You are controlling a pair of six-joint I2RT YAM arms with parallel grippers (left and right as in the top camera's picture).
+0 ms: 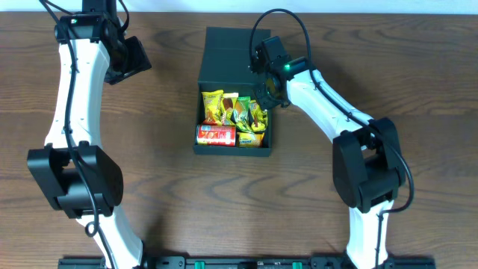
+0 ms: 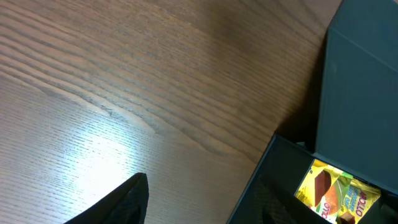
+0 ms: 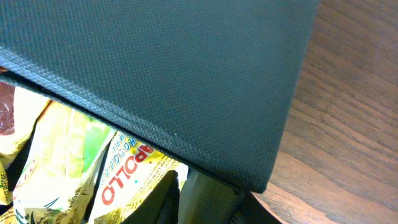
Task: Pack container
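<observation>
The container (image 1: pixel 231 153) is a dark teal square box at the table's centre, its hinged lid (image 1: pixel 231 56) standing open at the far side. Inside lie yellow and green snack packets (image 1: pixel 231 112) and a red snack item (image 1: pixel 216 135). My right gripper (image 1: pixel 265 93) is at the box's right rear corner. In the right wrist view its fingers (image 3: pixel 208 190) sit close on either side of a teal panel, under the lid (image 3: pixel 155 62), next to an Apollo packet (image 3: pixel 124 174). My left gripper (image 1: pixel 131 60) is open and empty over bare table (image 2: pixel 199 205), left of the box (image 2: pixel 357 81).
Brown wooden table (image 1: pixel 164 202) all round the box. Both arm bases stand at the near edge, left (image 1: pixel 75 179) and right (image 1: pixel 370 172). A yellow packet (image 2: pixel 336 193) shows inside the box in the left wrist view.
</observation>
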